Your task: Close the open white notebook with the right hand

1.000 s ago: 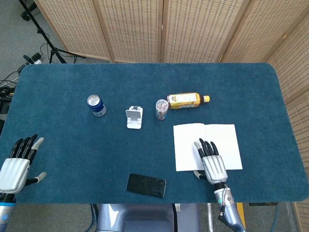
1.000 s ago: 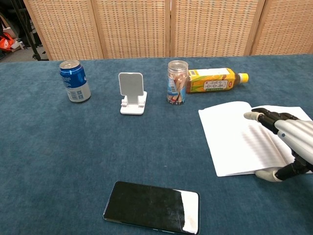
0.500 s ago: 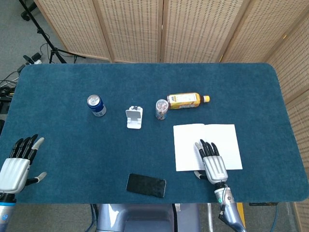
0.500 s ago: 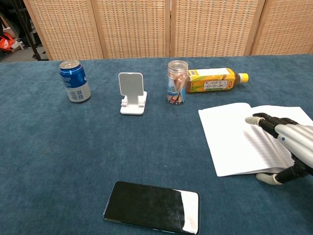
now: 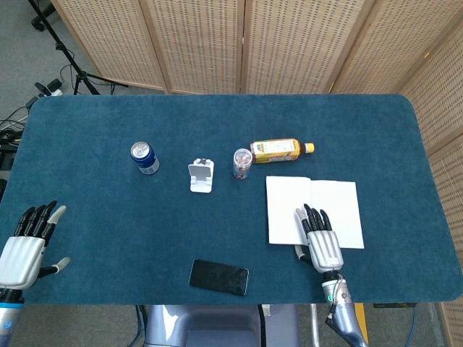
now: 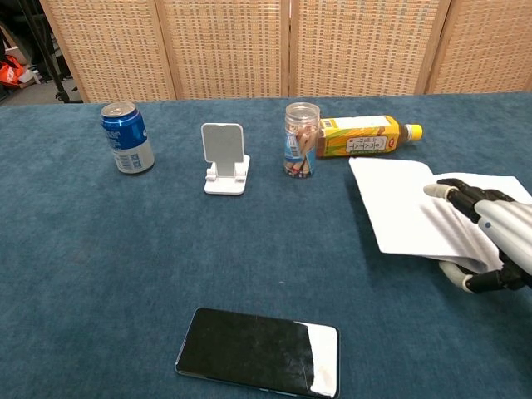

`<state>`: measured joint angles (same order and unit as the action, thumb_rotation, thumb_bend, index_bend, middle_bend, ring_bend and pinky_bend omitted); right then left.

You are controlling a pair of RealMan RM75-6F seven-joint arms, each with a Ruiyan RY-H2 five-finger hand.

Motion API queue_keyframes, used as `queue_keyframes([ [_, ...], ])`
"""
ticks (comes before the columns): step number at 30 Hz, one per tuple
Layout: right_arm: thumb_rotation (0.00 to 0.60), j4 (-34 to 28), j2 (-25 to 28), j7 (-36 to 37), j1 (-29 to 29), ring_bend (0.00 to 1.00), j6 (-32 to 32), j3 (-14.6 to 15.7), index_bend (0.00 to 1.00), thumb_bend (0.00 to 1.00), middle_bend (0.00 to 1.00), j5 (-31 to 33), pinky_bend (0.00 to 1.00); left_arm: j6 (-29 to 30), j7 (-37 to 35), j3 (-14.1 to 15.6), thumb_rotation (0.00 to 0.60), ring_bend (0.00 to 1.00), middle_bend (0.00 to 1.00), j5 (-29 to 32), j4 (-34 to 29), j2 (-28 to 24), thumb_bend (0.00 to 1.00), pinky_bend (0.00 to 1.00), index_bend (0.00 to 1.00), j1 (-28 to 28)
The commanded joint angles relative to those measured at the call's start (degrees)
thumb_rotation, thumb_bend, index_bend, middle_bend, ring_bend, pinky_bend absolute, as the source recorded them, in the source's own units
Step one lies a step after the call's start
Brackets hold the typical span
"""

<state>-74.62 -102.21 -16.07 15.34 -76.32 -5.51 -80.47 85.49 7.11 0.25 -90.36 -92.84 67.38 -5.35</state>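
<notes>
No print is legible — the bottle label point(image 6: 359, 137) and blue can point(image 6: 127, 138) show only blur.

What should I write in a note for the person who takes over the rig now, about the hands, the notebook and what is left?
Right hand: fingers spread, lying on the open white notebook, thumb at its near edge; the left page looks slightly raised in the chest view.
Left hand: open, holding nothing, at the near left corner of the table.
Notebook: right of centre, in front of the lying tea bottle.
Done: hand is on the notebook.
Left: fold one side over until the notebook is shut, then take the hand away.
</notes>
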Motion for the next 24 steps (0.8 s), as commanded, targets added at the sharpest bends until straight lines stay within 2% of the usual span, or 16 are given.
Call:
queue_keyframes([
  [1, 0.6, 0.4, -0.2, 0.4, -0.3, 0.0, -0.7, -0.3, 0.0, 0.47, 0.0, -0.1, 0.0, 0.0, 0.0, 0.0, 0.6, 0.0, 0.0, -0.1, 0.0, 0.0, 0.0, 0.0, 0.0, 0.0],
  [24, 0.6, -2.7, 2.3, 0.1, -1.2, 0.0, -4.7, -1.6, 0.0, 0.47, 0.0, -1.1, 0.0, 0.8, -0.6, 0.0, 0.6, 0.0, 0.0, -0.7, 0.4, 0.2, 0.0, 0.0, 0.0, 0.1],
])
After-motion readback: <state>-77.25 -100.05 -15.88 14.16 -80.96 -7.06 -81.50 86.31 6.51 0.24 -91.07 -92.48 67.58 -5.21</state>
